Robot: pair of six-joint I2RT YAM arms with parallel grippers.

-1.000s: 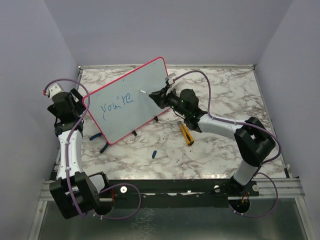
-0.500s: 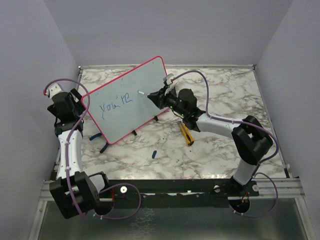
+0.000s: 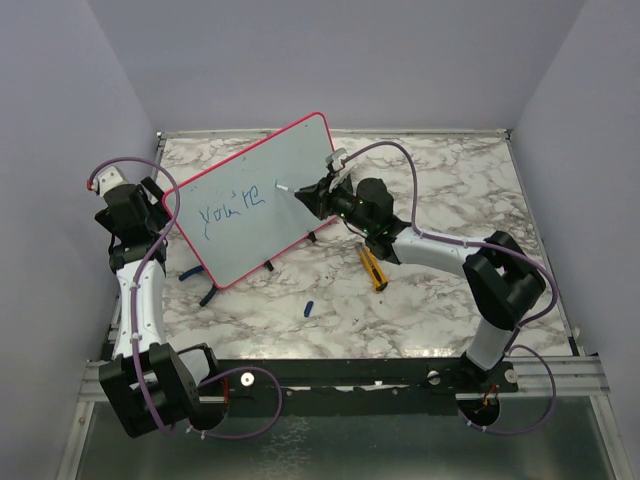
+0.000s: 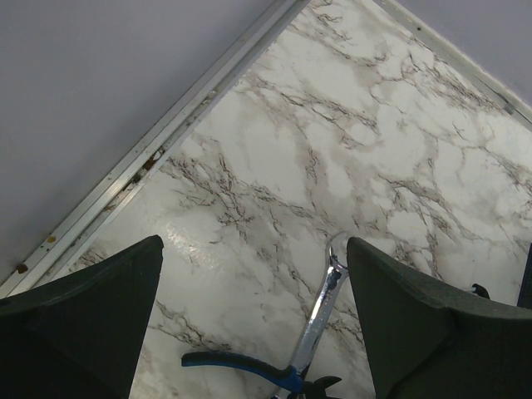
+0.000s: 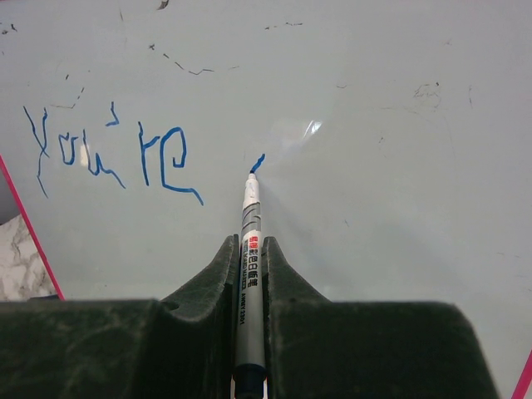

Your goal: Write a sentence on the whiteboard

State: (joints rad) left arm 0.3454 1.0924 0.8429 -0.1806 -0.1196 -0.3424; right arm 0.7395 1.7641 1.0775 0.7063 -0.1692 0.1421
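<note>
About a third into sentence point(image 5: 112, 158) on whiteboard point(image 5: 399, 208): "you're" written, next stroke point(image 5: 258, 161) started right of it. Right gripper point(image 5: 248, 246) pinching marker point(image 5: 251, 208); left gripper point(image 4: 253, 249) wide, empty.

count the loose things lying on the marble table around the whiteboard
4: a yellow tool right of the whiteboard, a small blue piece in front of it, a blue-handled tool and a silver wrench by the board's left corner. More may hide under the board.

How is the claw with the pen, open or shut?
Shut. The right claw pinches the marker tight, its tip at the whiteboard.
</note>
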